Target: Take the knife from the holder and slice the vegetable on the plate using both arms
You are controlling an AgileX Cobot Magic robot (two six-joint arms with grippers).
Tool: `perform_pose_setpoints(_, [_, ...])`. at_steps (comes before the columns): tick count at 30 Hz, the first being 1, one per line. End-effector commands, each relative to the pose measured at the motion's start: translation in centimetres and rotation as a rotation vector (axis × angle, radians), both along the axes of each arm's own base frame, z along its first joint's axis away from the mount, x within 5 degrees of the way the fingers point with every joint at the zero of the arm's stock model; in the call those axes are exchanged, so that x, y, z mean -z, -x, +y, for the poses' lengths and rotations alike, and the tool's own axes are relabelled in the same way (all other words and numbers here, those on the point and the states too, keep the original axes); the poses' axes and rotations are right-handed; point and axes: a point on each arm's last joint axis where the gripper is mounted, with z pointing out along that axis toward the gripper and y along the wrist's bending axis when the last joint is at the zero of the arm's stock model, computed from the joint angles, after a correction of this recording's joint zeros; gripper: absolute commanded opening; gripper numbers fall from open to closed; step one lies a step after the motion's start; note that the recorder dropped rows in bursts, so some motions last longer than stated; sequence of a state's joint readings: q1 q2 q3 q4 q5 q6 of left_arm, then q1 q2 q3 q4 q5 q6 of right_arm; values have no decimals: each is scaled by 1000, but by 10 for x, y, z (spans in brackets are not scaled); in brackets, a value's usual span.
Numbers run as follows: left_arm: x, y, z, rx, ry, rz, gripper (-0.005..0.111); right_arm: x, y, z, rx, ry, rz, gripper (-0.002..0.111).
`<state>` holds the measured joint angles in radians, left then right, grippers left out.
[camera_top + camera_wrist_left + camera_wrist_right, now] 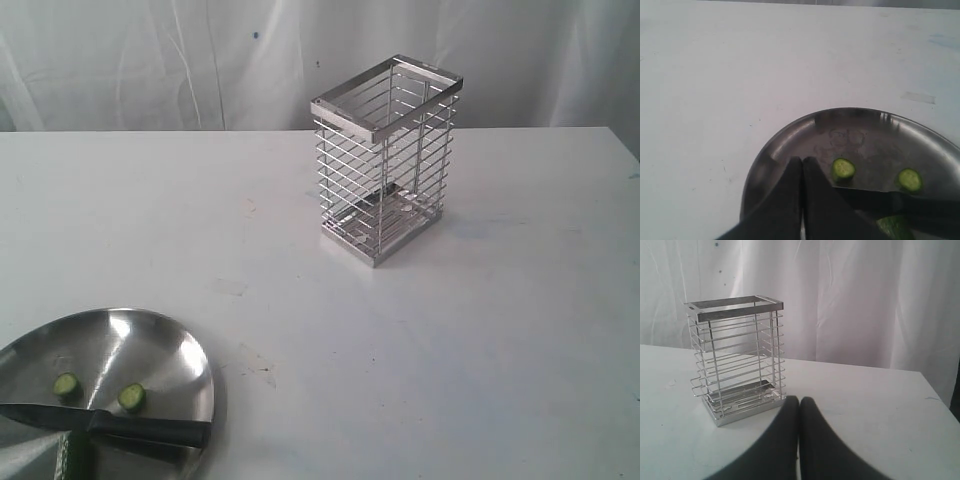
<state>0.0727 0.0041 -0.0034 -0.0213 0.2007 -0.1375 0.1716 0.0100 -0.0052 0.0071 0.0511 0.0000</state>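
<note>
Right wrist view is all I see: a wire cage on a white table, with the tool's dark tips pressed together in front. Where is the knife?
Observer: The knife lies across the plate, at the lower left of the exterior view, well apart from the holder.
Operator: Has it cut anything?
Observer: One slice and a second slice lie on the plate; the rest of the cucumber sits partly under the knife.
Operator: What about the other tool?
Observer: The left tool hangs shut over the plate, with nothing in it.
</note>
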Motion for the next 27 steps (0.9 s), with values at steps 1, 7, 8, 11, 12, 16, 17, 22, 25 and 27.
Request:
perform_pose_setpoints(1, [2,0,1,3,-29,10,0,1,0,0,3,-1,-2,0])
perform_pose_setpoints(7, [2,0,1,3,-29,10,0,1,0,0,3,-1,-2,0])
perform_pose_setpoints(8, [2,0,1,3,-29,10,0,1,0,0,3,-1,-2,0])
perform_pose_setpoints(11, [2,0,1,3,-29,10,0,1,0,0,3,-1,-2,0])
perform_pose_setpoints(12, [2,0,1,3,-29,10,0,1,0,0,3,-1,-2,0])
perform_pose_setpoints(16, [2,0,1,3,-29,10,0,1,0,0,3,-1,-2,0])
perform_pose_setpoints(17, [2,0,1,3,-29,10,0,1,0,0,3,-1,-2,0])
perform_pose_setpoints(22, [2,0,1,3,-29,10,0,1,0,0,3,-1,-2,0])
perform_pose_setpoints(25, [2,0,1,3,-29,10,0,1,0,0,3,-1,-2,0])
perform_pose_setpoints(27, [2,0,1,3,-29,10,0,1,0,0,3,-1,-2,0])
